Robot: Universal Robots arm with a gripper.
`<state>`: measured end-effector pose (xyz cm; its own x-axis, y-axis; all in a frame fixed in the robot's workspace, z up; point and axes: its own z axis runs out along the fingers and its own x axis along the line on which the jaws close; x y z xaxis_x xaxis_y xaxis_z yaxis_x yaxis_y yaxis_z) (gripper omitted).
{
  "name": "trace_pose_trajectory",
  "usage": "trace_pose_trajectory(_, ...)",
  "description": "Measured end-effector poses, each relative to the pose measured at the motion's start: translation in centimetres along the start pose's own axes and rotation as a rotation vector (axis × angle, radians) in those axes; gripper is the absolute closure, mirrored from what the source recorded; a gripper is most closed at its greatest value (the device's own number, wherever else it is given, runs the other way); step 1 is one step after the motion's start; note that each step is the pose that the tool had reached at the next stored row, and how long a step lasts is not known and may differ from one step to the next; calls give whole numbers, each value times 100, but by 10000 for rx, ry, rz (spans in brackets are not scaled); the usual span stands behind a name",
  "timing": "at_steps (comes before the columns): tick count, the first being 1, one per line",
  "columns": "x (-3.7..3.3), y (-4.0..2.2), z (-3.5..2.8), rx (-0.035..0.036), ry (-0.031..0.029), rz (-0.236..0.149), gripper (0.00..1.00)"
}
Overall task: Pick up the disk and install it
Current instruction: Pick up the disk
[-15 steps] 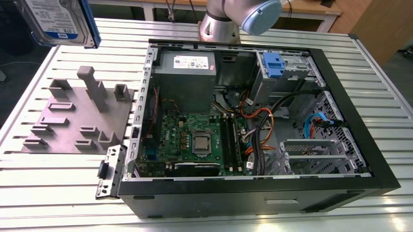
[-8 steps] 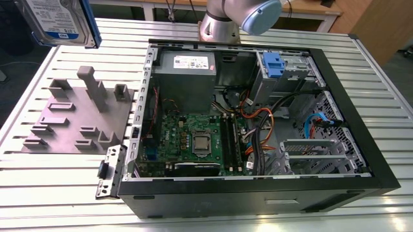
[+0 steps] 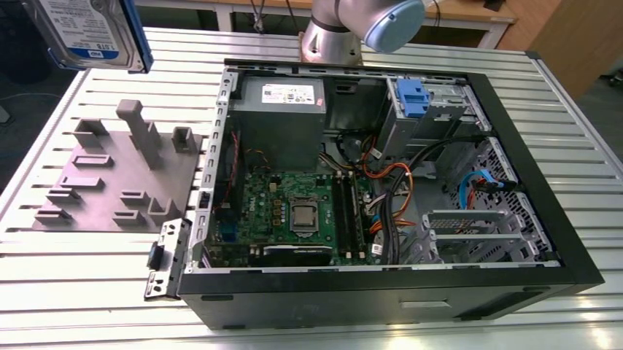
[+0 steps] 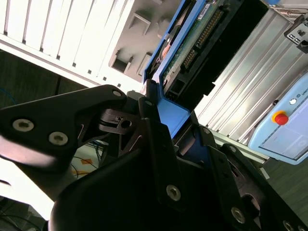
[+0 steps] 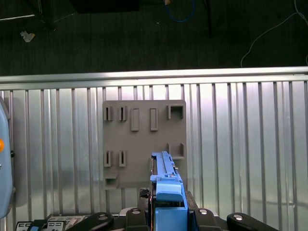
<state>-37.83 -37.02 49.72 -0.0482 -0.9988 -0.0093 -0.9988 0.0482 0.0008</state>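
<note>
Pick-up: done. The hand (image 4: 166, 122) is pinched on the blue frame end of the disk (image 3: 86, 33). The disk hangs in the air at the exterior view's far left, above the tabletop (image 3: 58, 277) and clear of the grey holder block (image 3: 107, 182).

Installation: not done. The open computer case (image 3: 389, 284) lies well apart to the right.

Disk: silver body, white-and-blue label, blue frame. Its circuit board and connector show in the second wrist view.

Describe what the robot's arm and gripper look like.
The arm is a silver-grey metal tube ending in a rounded, pale blue joint cap. The gripper is matte black, built from flat, angular link plates with rounded corners, fastened by small silver screw heads.
</note>
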Motion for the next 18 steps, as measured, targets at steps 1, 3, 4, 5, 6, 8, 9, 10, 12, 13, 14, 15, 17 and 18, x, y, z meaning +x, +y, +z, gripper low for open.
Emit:
trace_pose_trajectory(1, 5, 0, 0, 0, 1, 1, 64)
trace_pose_trajectory(3, 22, 0, 0, 1, 2, 2, 64)
trace_pose_trajectory(4, 42, -1, 0, 1, 6, 2, 64)
trace_pose_trajectory(5, 66, -2, 0, 3, 10, 2, 64)
trace_pose_trajectory(6, 89, -5, 0, 2, 14, 2, 64)
trace_pose_trajectory(8, 123, -18, 0, 3, 16, 1, 64)
trace_pose_trajectory(9, 130, -31, 0, 3, 16, 1, 64)
trace_pose_trajectory(10, 135, -52, -1, 2, 17, 2, 64)
trace_pose_trajectory(12, 139, -90, -1, 2, 17, 1, 64)
trace_pose_trajectory(13, 140, -109, -1, 2, 17, 2, 64)
trace_pose_trajectory(14, 140, -125, -1, 2, 17, 2, 64)
trace_pose_trajectory(15, 139, -140, -1, 3, 17, 2, 64)
trace_pose_trajectory(17, 138, -168, -1, 2, 17, 2, 64)
trace_pose_trajectory(18, 137, -180, -1, 2, 16, 2, 64)
